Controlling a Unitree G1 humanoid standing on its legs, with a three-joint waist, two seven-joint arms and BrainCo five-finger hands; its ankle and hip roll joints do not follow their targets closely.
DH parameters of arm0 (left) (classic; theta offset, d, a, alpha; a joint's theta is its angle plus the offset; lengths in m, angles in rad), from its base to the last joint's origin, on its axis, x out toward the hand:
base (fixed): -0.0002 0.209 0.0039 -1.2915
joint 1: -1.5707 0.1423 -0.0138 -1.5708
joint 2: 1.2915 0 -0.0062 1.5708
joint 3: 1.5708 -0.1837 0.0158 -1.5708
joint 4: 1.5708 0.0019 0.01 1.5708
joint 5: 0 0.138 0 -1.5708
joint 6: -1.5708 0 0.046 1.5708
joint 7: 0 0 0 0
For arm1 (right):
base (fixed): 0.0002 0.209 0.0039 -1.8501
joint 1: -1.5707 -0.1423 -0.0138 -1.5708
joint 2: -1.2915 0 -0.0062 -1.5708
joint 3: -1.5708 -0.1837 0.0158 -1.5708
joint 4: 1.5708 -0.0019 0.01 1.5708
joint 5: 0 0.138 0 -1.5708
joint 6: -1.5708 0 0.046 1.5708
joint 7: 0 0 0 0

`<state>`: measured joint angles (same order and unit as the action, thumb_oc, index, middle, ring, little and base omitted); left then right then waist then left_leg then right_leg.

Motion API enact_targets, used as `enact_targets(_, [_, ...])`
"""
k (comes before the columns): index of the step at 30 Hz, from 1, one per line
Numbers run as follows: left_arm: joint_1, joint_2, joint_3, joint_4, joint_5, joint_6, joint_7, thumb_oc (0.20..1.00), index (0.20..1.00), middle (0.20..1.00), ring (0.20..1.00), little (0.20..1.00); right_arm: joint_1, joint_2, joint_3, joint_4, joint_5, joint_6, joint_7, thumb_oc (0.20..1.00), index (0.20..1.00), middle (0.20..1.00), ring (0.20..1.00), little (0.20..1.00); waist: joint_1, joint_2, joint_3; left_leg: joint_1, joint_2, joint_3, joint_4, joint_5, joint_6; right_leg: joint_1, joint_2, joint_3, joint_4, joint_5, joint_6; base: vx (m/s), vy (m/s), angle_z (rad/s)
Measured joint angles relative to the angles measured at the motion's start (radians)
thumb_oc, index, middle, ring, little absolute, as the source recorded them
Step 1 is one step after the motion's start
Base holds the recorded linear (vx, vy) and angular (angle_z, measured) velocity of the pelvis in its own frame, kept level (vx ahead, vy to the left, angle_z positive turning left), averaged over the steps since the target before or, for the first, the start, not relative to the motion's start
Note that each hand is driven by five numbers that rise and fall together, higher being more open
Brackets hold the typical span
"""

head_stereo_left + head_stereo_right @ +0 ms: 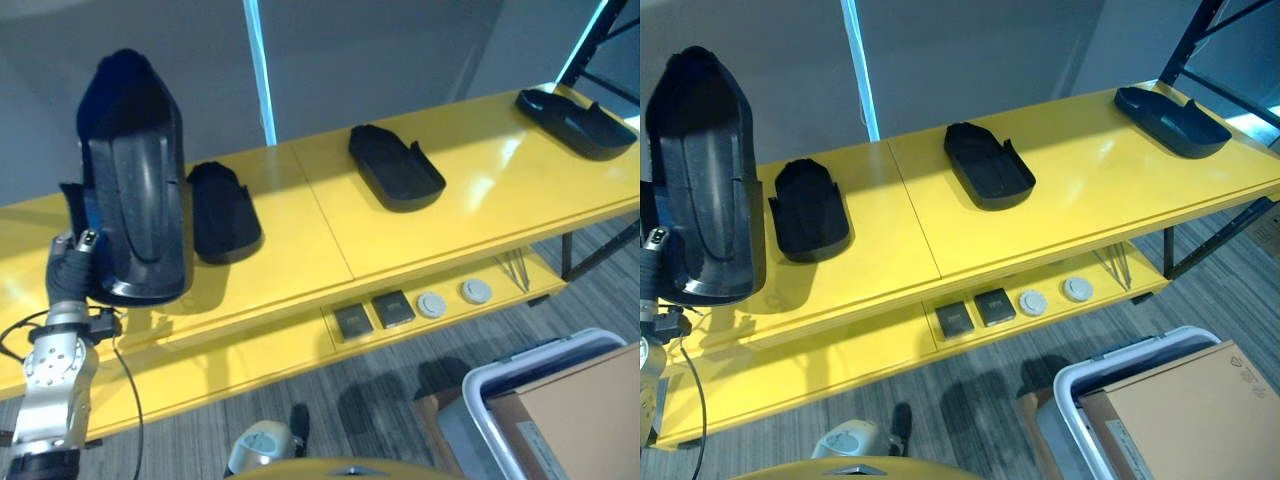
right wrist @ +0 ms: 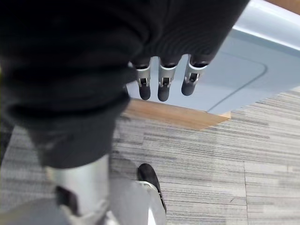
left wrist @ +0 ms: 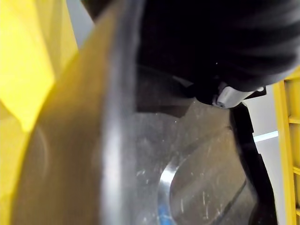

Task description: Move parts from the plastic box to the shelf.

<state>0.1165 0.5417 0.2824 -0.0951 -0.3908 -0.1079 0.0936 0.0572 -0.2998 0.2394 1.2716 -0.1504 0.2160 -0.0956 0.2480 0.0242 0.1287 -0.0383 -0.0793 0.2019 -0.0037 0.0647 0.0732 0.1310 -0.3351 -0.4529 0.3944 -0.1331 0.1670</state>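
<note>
Glossy black moulded plastic: the part (image 1: 135,180) is a long shell with a rounded hood at its top and a ribbed, scuffed inner face, held up in the left hand above the left end of the yellow shelf (image 1: 300,240). The left hand (image 1: 68,265) is against the part's lower left edge; its fingers are nearly closed, gripping the shell. Just to the right of that hand and part, a second black part (image 1: 222,210) lies flat, close beside the held one. Beyond it is an open run of bare yellow top, crossed by a panel seam. Further right a third black part (image 1: 395,167) lies flat mid-shelf, then more bare surface, then a fourth black part (image 1: 575,122) at the far right end near a dark upright post. On the lower ledge below: two dark square pads (image 1: 373,315) and two grey round discs (image 1: 453,298). Right hand (image 2: 164,84) hangs low with fingers relaxed and straight, holding nothing, over grey carpet beside the pale blue plastic box (image 1: 520,375), which has a cardboard sheet (image 1: 580,420) on it.
</note>
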Motion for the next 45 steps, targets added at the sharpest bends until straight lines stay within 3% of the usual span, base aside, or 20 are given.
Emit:
enact_targets(2, [-0.057,0.035,-0.035,0.004,0.0,-0.032,0.017,0.2,0.2,0.2,0.2,0.2,0.021,-0.041,-0.065,-0.041,0.067,-0.049,-0.019,1.0,1.0,1.0,1.0,1.0,-0.082,0.024,0.036,0.028,-0.034,-0.109,0.01,0.008,0.044,-0.224,-0.015,0.225,0.416,0.018,0.005,0.01,-0.105,0.84])
enact_targets(4, [-0.088,0.081,-0.075,0.005,0.0,-0.044,0.042,0.2,0.2,0.2,0.2,0.2,0.007,-0.017,-0.082,-0.039,0.065,-0.072,-0.013,1.0,1.0,1.0,1.0,1.0,-0.128,0.039,0.067,0.032,-0.011,-0.179,-0.001,0.025,0.025,-0.301,0.139,0.333,0.357,-0.044,0.004,0.1,-0.253,1.1])
enact_targets(7, [-0.15,0.076,-0.142,0.004,0.002,-0.041,0.053,0.2,0.2,0.2,0.2,0.2,0.008,0.022,-0.083,-0.018,0.064,-0.103,-0.012,1.0,1.0,1.0,1.0,1.0,-0.182,0.019,0.073,0.019,-0.024,-0.263,-0.054,0.026,-0.012,-0.36,0.292,0.348,-0.09,-0.007,-0.034,0.14,-0.206,1.31])
enact_targets(11, [-0.036,0.017,-0.144,-0.085,0.004,-0.016,0.083,0.2,0.2,0.2,0.2,0.2,-0.008,0.02,-0.078,0.032,0.066,-0.107,-0.009,1.0,1.0,1.0,1.0,1.0,-0.139,0.012,0.061,0.041,-0.07,-0.23,-0.058,0.074,0.048,-0.372,0.318,0.311,0.032,0.001,-0.105,0.11,-0.169,0.77])
enact_targets(15, [-0.033,-0.004,-0.132,-0.083,0.005,0.03,0.102,0.2,0.2,0.2,0.2,0.2,-0.104,-0.001,-0.105,-0.002,0.066,-0.125,-0.002,1.0,1.0,1.0,1.0,1.0,-0.089,0.005,0.045,0.021,-0.021,-0.224,-0.048,0.056,-0.023,-0.22,0.357,0.298,-0.097,-0.052,-0.14,0.1,-0.13,-0.22])
enact_targets(18, [-0.049,-0.004,-0.141,-0.073,0.005,0.041,0.093,0.2,0.2,0.2,0.2,0.2,-0.008,-0.009,-0.098,0.002,0.064,-0.118,0.005,1.0,1.0,1.0,1.0,1.0,-0.119,-0.029,0.023,-0.035,0.001,-0.196,0.017,-0.007,-0.08,-0.19,0.365,0.248,-0.15,0.012,-0.2,0.0,-0.086,0.18])
enact_targets(21, [-0.106,-0.014,-0.197,-0.037,0.004,0.051,0.064,0.2,0.2,0.2,0.2,0.2,0.057,-0.007,-0.095,0.006,0.073,-0.098,0.004,1.0,1.0,1.0,1.0,1.0,-0.182,-0.047,0.042,-0.101,0.097,0.018,0.128,-0.065,-0.128,-0.169,0.31,0.125,-0.223,0.054,-0.252,-0.06,0.041,1.12])
enact_targets(22, [-0.141,-0.022,-0.232,-0.009,0.004,0.051,0.053,0.2,0.2,0.2,0.2,0.2,0.056,-0.011,-0.095,0.01,0.086,-0.098,0.003,1.0,1.0,1.0,1.0,1.0,-0.199,-0.044,0.048,-0.115,0.162,0.056,0.141,-0.05,-0.16,-0.166,0.3,0.102,-0.248,0.062,-0.248,0.06,0.157,0.79])
enact_targets(25, [-0.151,-0.057,-0.24,0.003,0.005,0.053,0.045,0.2,0.2,0.2,0.2,0.2,-0.03,-0.071,-0.147,0.008,0.085,-0.114,0.004,1.0,1.0,1.0,1.0,1.0,-0.226,0.039,0.082,0.003,0.358,-0.084,0.008,0.011,-0.258,-0.148,0.284,0.129,-0.289,0.099,-0.184,0.14,0.413,0.02])
enact_targets(29, [-0.159,-0.081,-0.232,0.0,0.003,0.045,0.032,0.2,0.2,0.2,0.2,0.2,0.009,-0.081,-0.139,0.004,0.085,-0.101,0.005,1.0,1.0,1.0,1.0,1.0,-0.236,0.064,0.068,0.061,0.4,-0.106,0.043,0.023,-0.239,-0.19,0.169,0.189,-0.211,0.097,-0.105,0.19,0.653,0.16])
enact_targets(30, [-0.163,-0.078,-0.241,0.01,0.003,0.044,0.029,0.2,0.2,0.2,0.2,0.2,0.011,-0.113,-0.133,-0.009,0.085,-0.097,0.006,1.0,1.0,1.0,1.0,1.0,-0.235,0.067,0.07,0.072,0.384,-0.12,0.066,-0.006,-0.205,-0.235,0.116,0.226,-0.127,0.075,-0.065,0.16,0.576,-0.15])
enact_targets(31, [-0.164,-0.074,-0.238,0.03,0.004,0.044,0.026,0.2,0.2,0.2,0.2,0.2,0.007,-0.146,-0.131,-0.009,0.084,-0.091,0.005,1.0,1.0,1.0,1.0,1.0,-0.25,0.074,0.073,0.11,0.329,-0.124,0.071,-0.082,-0.296,-0.257,0.059,0.286,-0.092,0.089,-0.009,0.19,0.689,-0.5])
enact_targets(32, [-0.16,-0.05,-0.221,0.049,0.003,0.046,0.038,0.2,0.2,0.2,0.2,0.2,-0.013,-0.105,-0.128,-0.003,0.084,-0.086,0.013,1.0,1.0,1.0,1.0,1.0,-0.234,0.005,0.096,0.058,0.214,-0.117,0.223,-0.196,-0.222,-0.227,-0.021,0.349,-0.187,0.202,-0.086,0.15,0.655,-0.51])
enact_targets(33, [-0.16,-0.034,-0.215,0.049,0.004,0.046,0.039,0.2,0.2,0.2,0.2,0.2,-0.009,-0.081,-0.135,-0.005,0.085,-0.082,0.022,1.0,1.0,1.0,1.0,1.0,-0.23,-0.004,0.104,0.015,0.191,-0.104,0.312,-0.247,-0.189,-0.231,-0.046,0.37,-0.212,0.314,-0.106,0.13,0.623,-0.45])
enact_targets(35, [-0.172,0.029,-0.214,0.044,0.004,0.047,0.048,0.2,0.2,0.2,0.2,0.2,0.054,-0.013,-0.167,-0.041,0.106,-0.087,0.024,1.0,1.0,1.0,1.0,1.0,-0.218,-0.024,0.112,-0.034,0.124,-0.064,0.428,-0.308,-0.1,-0.235,-0.111,0.383,-0.288,0.567,-0.104,0.03,0.477,-0.14])
enact_targets(36, [-0.18,0.062,-0.205,0.048,0.003,0.048,0.055,0.2,0.2,0.2,0.2,0.2,0.067,0.009,-0.167,-0.042,0.106,-0.087,0.025,1.0,1.0,1.0,1.0,1.0,-0.214,-0.021,0.121,-0.057,0.104,-0.04,0.461,-0.332,-0.062,-0.239,-0.129,0.361,-0.283,0.579,-0.092,-0.03,0.355,-0.31])
enact_targets(38, [-0.098,0.094,-0.11,0.041,0.001,0.045,0.053,0.2,0.2,0.2,0.2,0.2,0.075,0.032,-0.166,-0.073,0.104,-0.101,0.025,1.0,1.0,1.0,1.0,1.0,-0.172,-0.035,0.132,-0.056,0.078,0.06,0.448,-0.33,-0.016,-0.26,-0.138,0.189,-0.287,0.538,-0.065,-0.01,0.272,-0.91])
enact_targets(39, [-0.059,0.072,-0.065,0.051,0.001,0.052,0.056,0.2,0.2,0.2,0.2,0.2,0.091,0.03,-0.17,-0.112,0.092,-0.104,0.029,1.0,1.0,1.0,1.0,1.0,-0.176,-0.037,0.127,-0.04,0.059,0.076,0.398,-0.309,0.008,-0.259,-0.098,0.162,-0.229,0.416,-0.026,0.02,0.152,-1.01])
enact_targets(41, [-0.022,0.066,-0.05,0.051,-0.001,0.053,0.053,0.2,0.2,0.2,0.2,0.2,0.102,0.028,-0.163,-0.166,0.064,-0.11,0.028,1.0,1.0,1.0,1.0,1.0,-0.188,-0.008,0.137,0.014,0.039,0.052,0.209,-0.19,0.014,-0.228,0.059,0.236,-0.153,0.202,0.019,0.03,-0.003,0.0])
enact_targets(45, [-0.07,0.038,-0.06,0.013,0.0,0.06,0.053,0.2,0.2,0.2,0.2,0.2,0.095,0.021,-0.149,-0.157,0.065,-0.124,0.025,1.0,1.0,1.0,1.0,1.0,-0.186,-0.036,0.121,0.04,0.0,0.021,0.078,-0.099,0.004,-0.173,0.118,0.255,-0.196,0.132,0.015,0.03,-0.112,0.36])
